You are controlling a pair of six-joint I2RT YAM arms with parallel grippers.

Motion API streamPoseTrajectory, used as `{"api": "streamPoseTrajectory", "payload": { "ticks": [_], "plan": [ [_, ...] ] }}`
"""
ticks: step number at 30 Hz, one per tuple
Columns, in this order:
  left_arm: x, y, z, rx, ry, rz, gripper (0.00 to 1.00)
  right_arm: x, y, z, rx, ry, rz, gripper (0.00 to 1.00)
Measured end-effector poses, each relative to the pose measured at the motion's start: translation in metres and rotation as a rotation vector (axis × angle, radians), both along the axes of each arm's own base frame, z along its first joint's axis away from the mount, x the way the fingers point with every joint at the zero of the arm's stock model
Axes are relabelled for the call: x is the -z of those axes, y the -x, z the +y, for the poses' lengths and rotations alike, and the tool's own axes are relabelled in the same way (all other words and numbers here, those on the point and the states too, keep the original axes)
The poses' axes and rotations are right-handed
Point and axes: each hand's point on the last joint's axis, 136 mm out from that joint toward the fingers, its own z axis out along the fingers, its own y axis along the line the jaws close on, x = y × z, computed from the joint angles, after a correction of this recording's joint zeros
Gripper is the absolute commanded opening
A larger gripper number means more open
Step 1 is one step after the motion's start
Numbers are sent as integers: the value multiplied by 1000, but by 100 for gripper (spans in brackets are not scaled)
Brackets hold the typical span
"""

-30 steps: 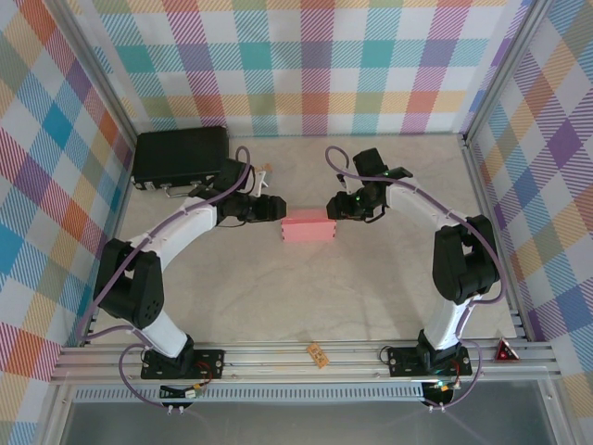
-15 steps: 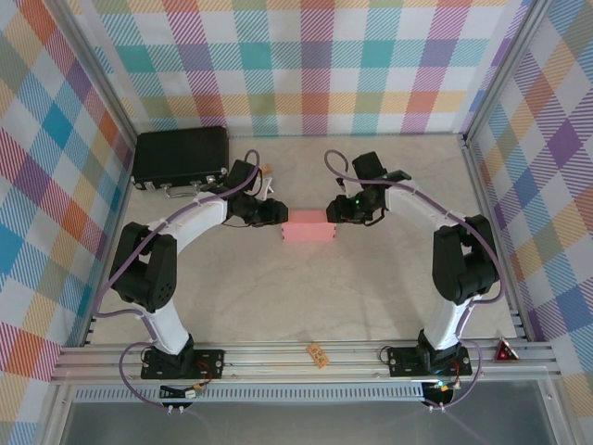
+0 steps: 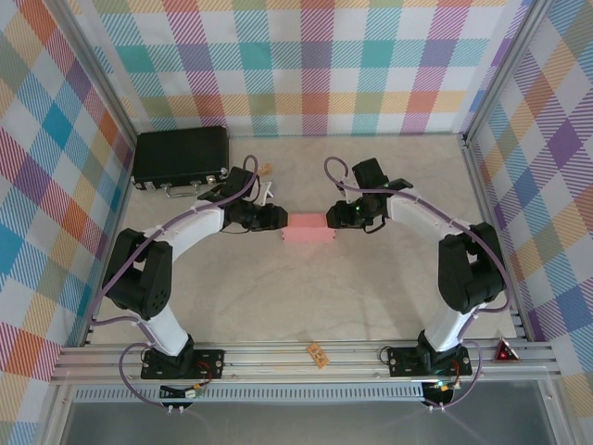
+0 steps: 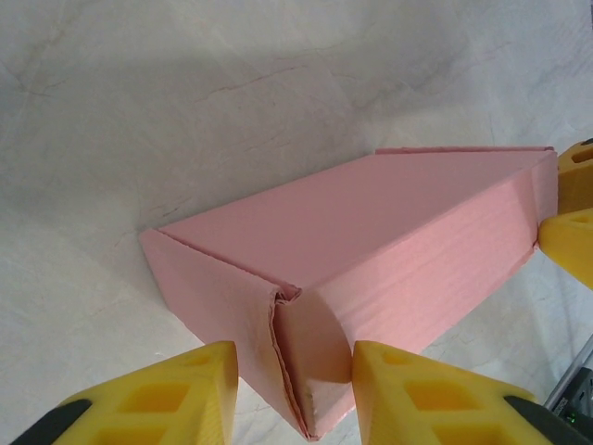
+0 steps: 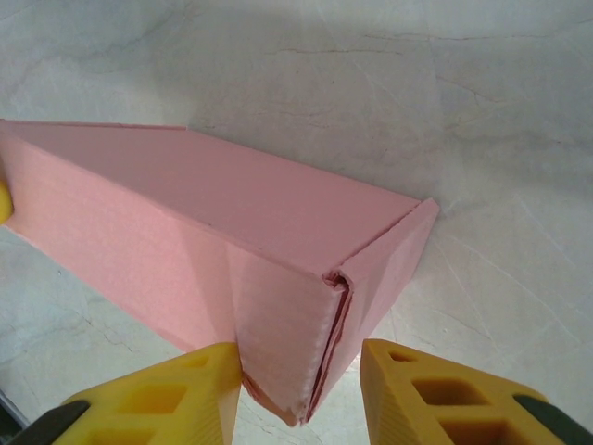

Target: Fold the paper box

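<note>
Centrally, the paper box [image 3: 308, 228] lies flat on the table [image 3: 371, 297], somewhat nearer the back wall than the arm bases, long axis running left to right. Salmon-pink card, folded into a shallow closed rectangular form. Left wrist view: the box's left end is close to the lens, end seam slightly agape, card edge a little crumpled there. Right wrist view: the right end has a similar seam, with the end panel standing just proud of the top face.

Left gripper [image 3: 277, 219] at the box's left end. Its yellow fingers [image 4: 157, 394] sit either side of the end corner, both pads against the card: grasping the box end. Right gripper [image 3: 334, 219] at the opposite end. Its yellow fingers [image 5: 153, 394] bracket that corner; one pad touches the long side face, the other sits just beside the end panel. Cannot tell whether that pair is clamped or merely close. Both arms bow inward to the box from opposite sides.

Further out: black hard case [image 3: 180, 156] in the back-left corner of the table, well apart from the box. Small tan object [image 3: 266, 170] just right of the case. Small orange-brown piece [image 3: 317, 353] on the metal rail [image 3: 278, 357] between the arm bases. Red triangular item [image 3: 505, 349] at the rail's right end. Pastel checked panels [image 3: 306, 65] wall the table on three sides.
</note>
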Motion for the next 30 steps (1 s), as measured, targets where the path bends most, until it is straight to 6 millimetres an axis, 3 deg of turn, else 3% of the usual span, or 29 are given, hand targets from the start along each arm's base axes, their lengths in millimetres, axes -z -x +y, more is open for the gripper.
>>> {"api": "streamPoseTrajectory", "payload": {
  "ticks": [10, 18, 25, 30],
  "plan": [
    [3, 11, -1, 24, 9, -34, 37, 5, 20, 1, -36, -2, -28, 40],
    [29, 36, -5, 68, -1, 5, 39, 32, 46, 1, -67, 21, 15, 41],
    [27, 38, -5, 72, 9, -15, 46, 25, 44, -2, -49, 23, -46, 48],
    [12, 31, 5, 38, -33, -95, 56, 24, 37, -20, 23, 90, -114, 50]
  ]
}}
